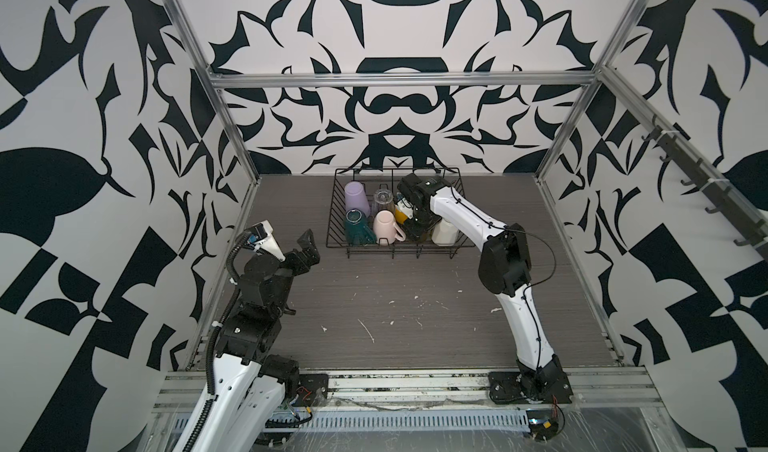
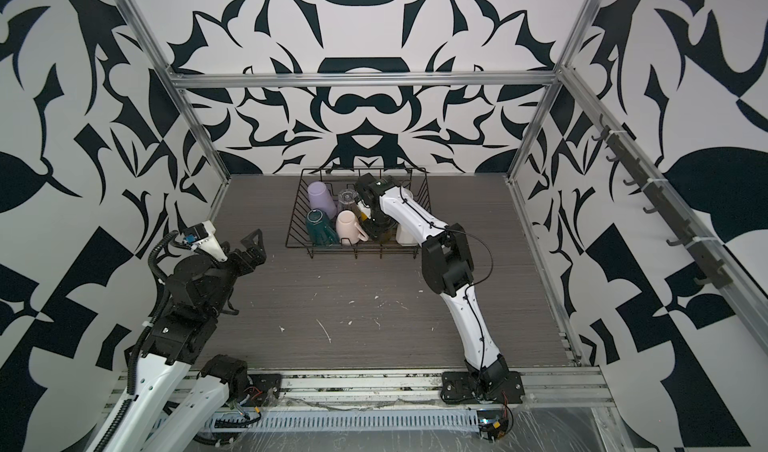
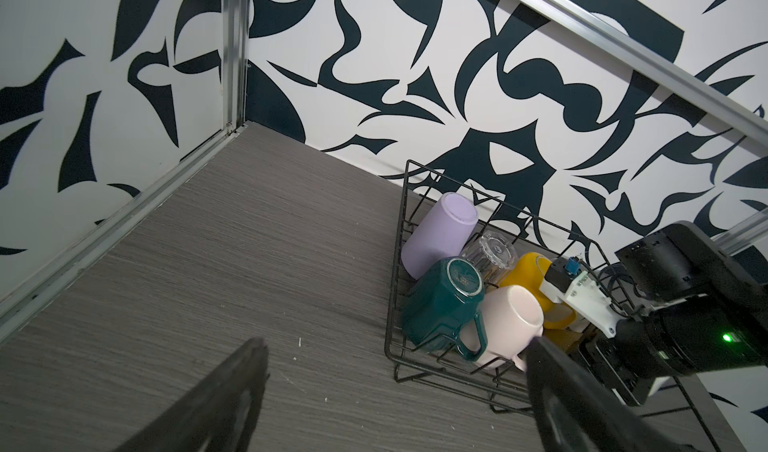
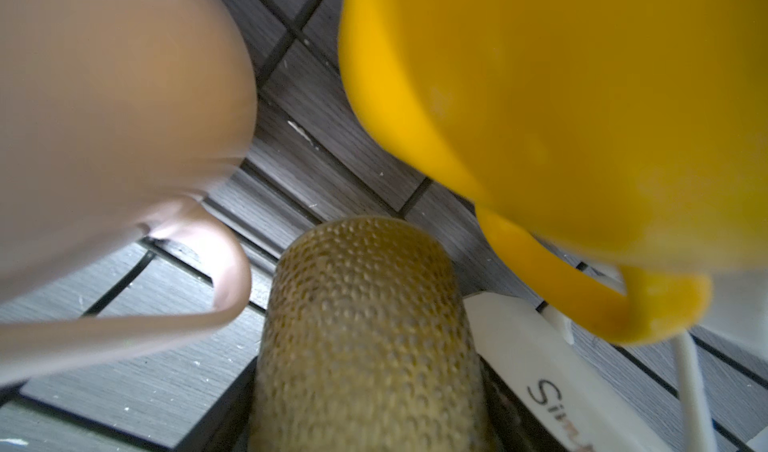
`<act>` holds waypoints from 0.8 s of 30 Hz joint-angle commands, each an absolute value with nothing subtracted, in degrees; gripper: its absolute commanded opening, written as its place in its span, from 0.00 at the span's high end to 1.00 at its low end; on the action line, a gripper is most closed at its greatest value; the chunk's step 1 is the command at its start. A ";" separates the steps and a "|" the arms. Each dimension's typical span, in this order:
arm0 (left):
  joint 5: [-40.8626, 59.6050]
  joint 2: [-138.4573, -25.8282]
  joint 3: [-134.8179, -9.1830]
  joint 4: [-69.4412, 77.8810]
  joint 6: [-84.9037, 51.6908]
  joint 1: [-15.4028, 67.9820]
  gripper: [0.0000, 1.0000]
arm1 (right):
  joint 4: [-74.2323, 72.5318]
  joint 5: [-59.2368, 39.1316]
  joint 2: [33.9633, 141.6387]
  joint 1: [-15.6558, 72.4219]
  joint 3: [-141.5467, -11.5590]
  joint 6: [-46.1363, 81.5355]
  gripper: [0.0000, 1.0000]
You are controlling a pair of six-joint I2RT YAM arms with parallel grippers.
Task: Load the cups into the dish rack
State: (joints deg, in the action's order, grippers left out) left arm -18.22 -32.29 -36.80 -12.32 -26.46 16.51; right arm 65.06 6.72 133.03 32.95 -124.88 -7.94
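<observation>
The black wire dish rack stands at the back of the table. Inside it are a lilac tumbler, a clear glass, a dark green mug, a pink mug, a yellow mug and a white mug. My right gripper reaches down into the rack, shut on a textured olive glass between the pink and yellow mugs. My left gripper hangs open and empty left of the rack.
The grey wood-grain table carries only the rack. Patterned walls and an aluminium frame close in the back and both sides. A rail of dark hooks runs along the right wall. The arm bases sit on the front rail.
</observation>
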 commanded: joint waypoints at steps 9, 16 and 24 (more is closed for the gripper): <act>-18.40 -32.14 -36.78 -12.49 -25.66 16.54 0.01 | 65.58 6.51 130.43 32.65 -126.96 -8.10 0.24; -18.39 -32.25 -36.84 -12.22 -25.58 16.54 0.01 | 65.40 6.38 129.46 32.63 -127.18 -7.91 0.24; -18.27 -32.40 -36.82 -12.03 -25.58 16.61 0.01 | 65.46 5.80 129.02 32.69 -127.34 -7.81 0.28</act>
State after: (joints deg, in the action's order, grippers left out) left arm -18.20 -32.45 -36.80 -12.27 -26.04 16.51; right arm 64.90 6.24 133.01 32.95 -124.90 -7.92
